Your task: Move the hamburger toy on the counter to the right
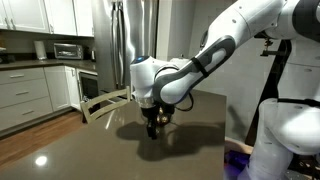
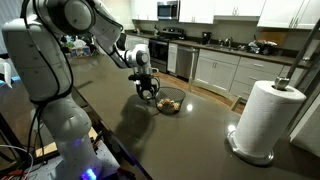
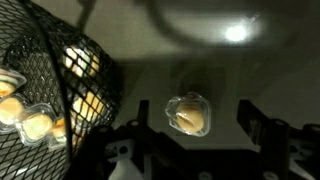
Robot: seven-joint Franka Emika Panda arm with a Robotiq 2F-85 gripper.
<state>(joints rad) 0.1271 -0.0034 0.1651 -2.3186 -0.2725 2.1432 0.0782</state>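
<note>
Noted gripper [image 1: 152,127] hanging low over the counter [image 1: 200,140] at end of white arm [image 1: 200,65], pointed straight down. Saw jaws spread apart in wrist view, one finger [image 3: 250,120] dark at rt, other at lt; pinched nothing. Found hamburger toy [image 3: 189,114] lying on counter betw. the two fingers, tan bun w/ glossy sheen, apart from both as far as could tell. Couldn't make out toy in exterior views: hidden under gripper or too small. Logged dark mesh bowl [image 3: 50,90] just beside toy at lt of wrist view, holding several pale round pieces [image 3: 30,125]. Saw same bowl [image 2: 170,103] in an exterior view, on counter just beside gripper [image 2: 147,90]. Marked paper towel roll [image 2: 265,118] upright on its stand, well apart from bowl. Spotted steel fridge [image 1: 130,40] and white cabinets [image 1: 25,95] behind in an exterior view. Caught bright lamp glare [image 3: 236,32] reflected on glossy top
</note>
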